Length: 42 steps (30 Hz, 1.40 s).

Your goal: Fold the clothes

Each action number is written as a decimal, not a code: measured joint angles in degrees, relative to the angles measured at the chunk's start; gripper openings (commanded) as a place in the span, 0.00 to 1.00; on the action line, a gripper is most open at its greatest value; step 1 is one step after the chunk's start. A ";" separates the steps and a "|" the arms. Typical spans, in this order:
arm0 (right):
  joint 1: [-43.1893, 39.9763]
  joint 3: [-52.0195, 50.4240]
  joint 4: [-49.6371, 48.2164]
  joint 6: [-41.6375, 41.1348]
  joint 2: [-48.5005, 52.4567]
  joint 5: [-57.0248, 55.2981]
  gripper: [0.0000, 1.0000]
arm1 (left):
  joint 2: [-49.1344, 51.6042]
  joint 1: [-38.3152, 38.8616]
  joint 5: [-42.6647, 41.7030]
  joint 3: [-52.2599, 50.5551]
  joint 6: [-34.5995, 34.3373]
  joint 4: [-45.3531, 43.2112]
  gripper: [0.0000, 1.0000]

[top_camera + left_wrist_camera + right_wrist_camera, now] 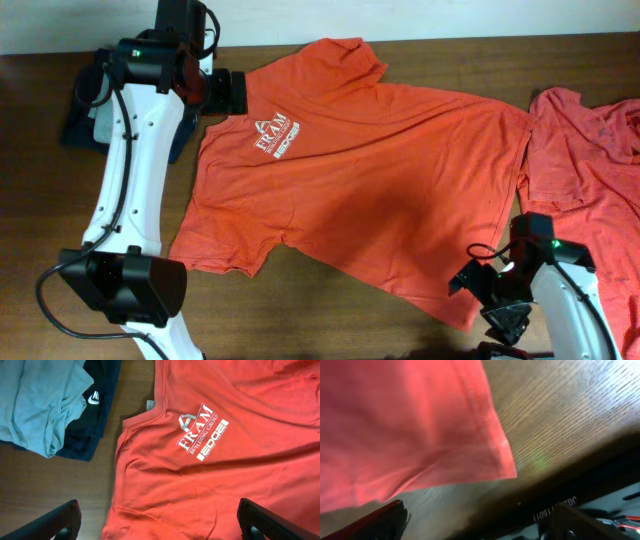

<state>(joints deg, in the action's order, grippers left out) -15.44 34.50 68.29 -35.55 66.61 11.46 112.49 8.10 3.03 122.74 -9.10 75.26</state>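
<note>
An orange-red T-shirt [370, 170] lies spread flat, front up, in the middle of the wooden surface [330, 310], with its white logo [202, 432] toward 11 o'clock. A second orange-red shirt [590, 170] lies crumpled at 3 o'clock, just beside it. The left hand [162, 527] hangs above the collar at 11 o'clock, spread wide and empty. The right hand [480, 527], at 5 o'clock near the hem corner, is also spread and pinches nothing. At 10 o'clock a grey-blue garment [45, 400] lies on a dark navy garment [97, 415]
</note>
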 measured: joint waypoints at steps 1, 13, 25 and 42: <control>0.00 -1.14 -1.29 -0.66 0.00 -0.07 0.92 | 0.00 0.00 0.00 0.00 -0.02 0.00 0.99; 0.00 -5.53 -7.28 -4.31 0.00 -0.48 0.84 | 0.00 0.00 0.00 0.00 0.00 -0.02 0.99; 0.00 -9.81 -9.03 -5.73 0.00 -0.46 0.65 | 0.00 0.00 0.00 0.00 -0.02 -0.02 0.99; 0.00 -10.14 -13.14 -6.40 0.00 -0.50 0.49 | 0.00 0.00 0.00 0.00 0.00 0.00 0.99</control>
<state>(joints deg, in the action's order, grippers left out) -15.44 24.36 55.16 -41.95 66.61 10.96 112.49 8.10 3.03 122.74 -9.10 75.26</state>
